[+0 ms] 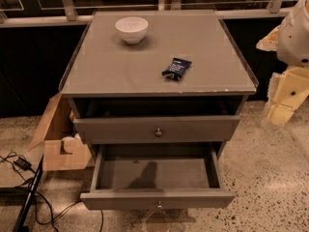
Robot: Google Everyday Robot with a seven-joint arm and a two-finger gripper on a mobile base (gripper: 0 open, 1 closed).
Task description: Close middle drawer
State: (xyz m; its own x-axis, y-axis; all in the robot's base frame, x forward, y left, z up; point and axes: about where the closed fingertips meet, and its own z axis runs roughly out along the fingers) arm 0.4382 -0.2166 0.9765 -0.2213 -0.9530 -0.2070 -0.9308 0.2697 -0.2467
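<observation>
Speckled floor (275, 178), dark back wall (34, 66)

Dim, warm light from overhead: a dull sheen on the worktop (120, 66) (soft, spread wide), dark shadow inside the middle drawer (159, 174), the pale claw (285, 98) bright at the frame's right edge.

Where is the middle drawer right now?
In the camera view the middle drawer sits bottom centre, pulled far out just below the top drawer. The gripper is at the right edge, beside the cabinet and clear of the drawer.
</observation>
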